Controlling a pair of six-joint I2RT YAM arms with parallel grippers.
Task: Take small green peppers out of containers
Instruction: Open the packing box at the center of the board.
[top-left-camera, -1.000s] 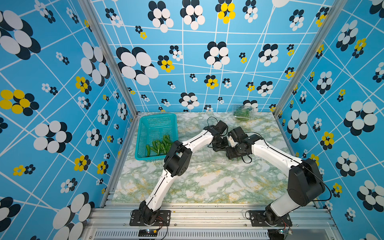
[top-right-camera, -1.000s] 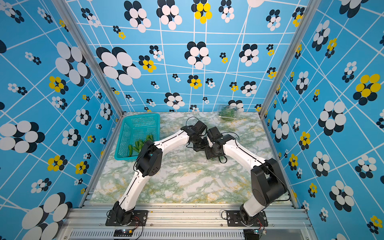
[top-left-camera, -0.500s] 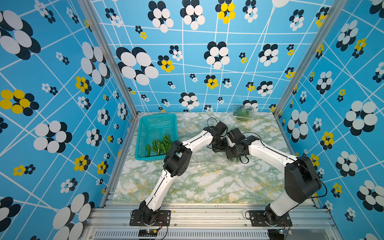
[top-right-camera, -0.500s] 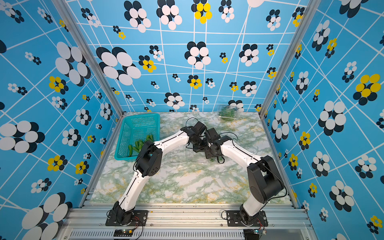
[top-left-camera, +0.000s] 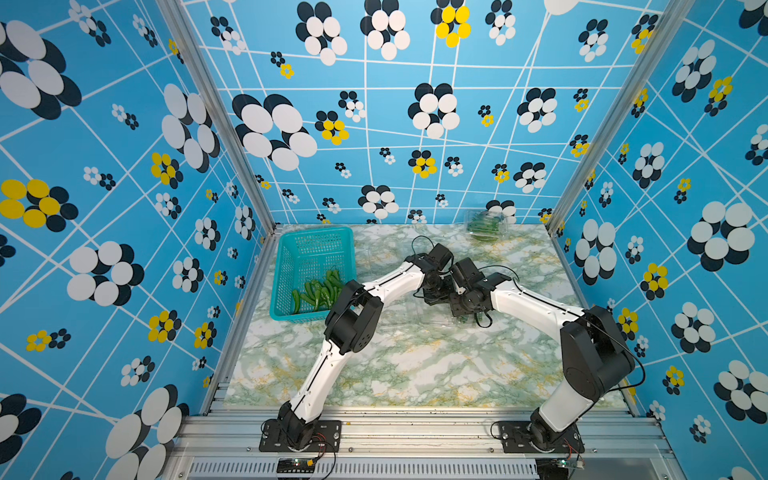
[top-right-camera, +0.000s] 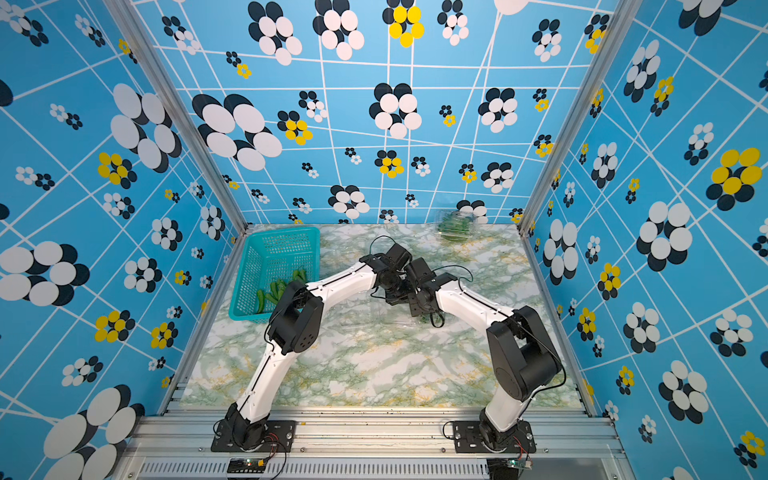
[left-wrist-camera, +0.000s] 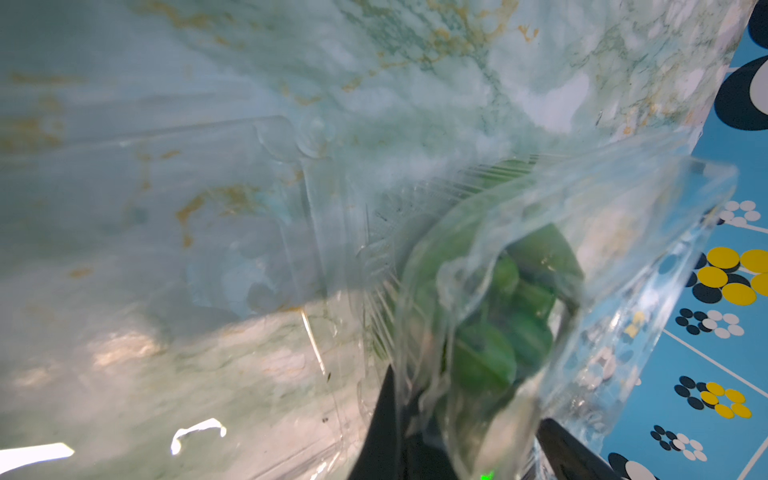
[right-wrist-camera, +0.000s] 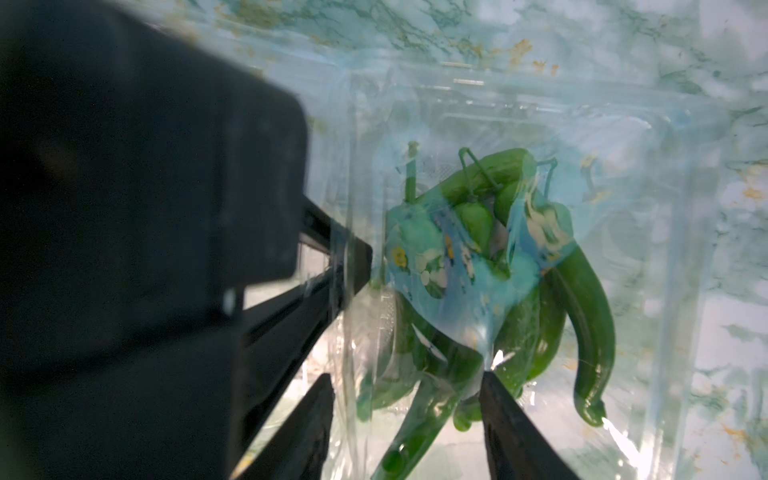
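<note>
At desk (top-left-camera: 415, 365) centre: left pincer (right-wrist-camera: 353, 266) clamped shut on container (right-wrist-camera: 623, 124) flap; right pincer (right-wrist-camera: 403, 376) moved in closer, half open, narrowing around peppers (right-wrist-camera: 590, 316); pull-out likely next.

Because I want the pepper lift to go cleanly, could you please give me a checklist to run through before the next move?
1. Clamshell container steadied: ok, the left gripper is shut on its plastic edge.
2. Right gripper around the small green peppers: ok, its fingers stand on either side of the bunch.
3. Peppers gripped: not ok, the fingers are apart.
4. No plastic between fingers and peppers: cannot tell, the clear plastic blurs that spot.
5. Teal basket has room: ok, its far half is bare.
</note>
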